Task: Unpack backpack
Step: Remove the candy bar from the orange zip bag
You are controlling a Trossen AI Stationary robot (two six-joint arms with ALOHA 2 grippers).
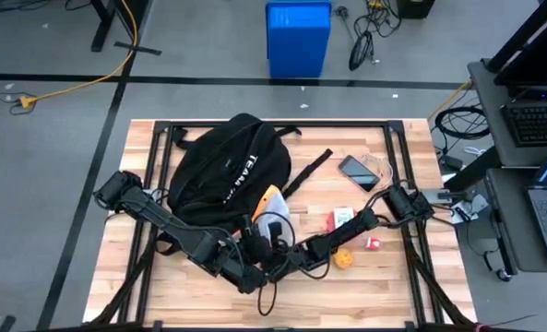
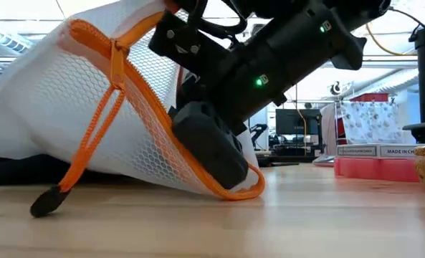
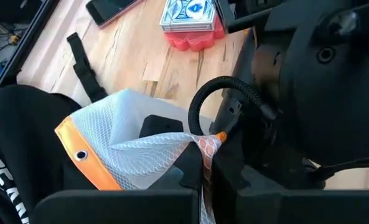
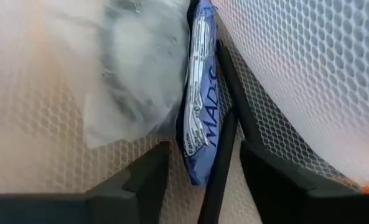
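Note:
The black backpack point(image 1: 222, 171) lies on the table's left half. Against its near right side a white mesh pouch point(image 1: 267, 205) with orange trim stands raised, its lower edge point(image 2: 230, 192) on the table. My left gripper point(image 3: 203, 193) is near the front edge, shut on the pouch. My right gripper point(image 4: 200, 162) reaches inside the pouch point(image 2: 126, 107) and is open, with one finger on each side of a blue packet point(image 4: 200, 118). The pouch's orange zip pull point(image 2: 47, 203) hangs down to the wood. My left gripper pinches a gathered bit of the pouch's mesh with orange trim point(image 3: 206, 144) between its two fingers, coming from the table's near left side. The mesh is drawn to a taut point there, and the rest of the pouch spreads toward the backpack. My right gripper is in through the pouch's mouth, with mesh point(image 4: 296, 81) around its fingers. I cannot tell whether the fingers touch the blue packet.
On the right half lie a phone point(image 1: 358, 172), a white and blue card box on a red item, a small red item point(image 1: 373, 243) and an orange ball point(image 1: 345, 260). A backpack strap point(image 1: 310, 171) trails across the middle. A black cable point(image 3: 203, 102) loops by the right arm.

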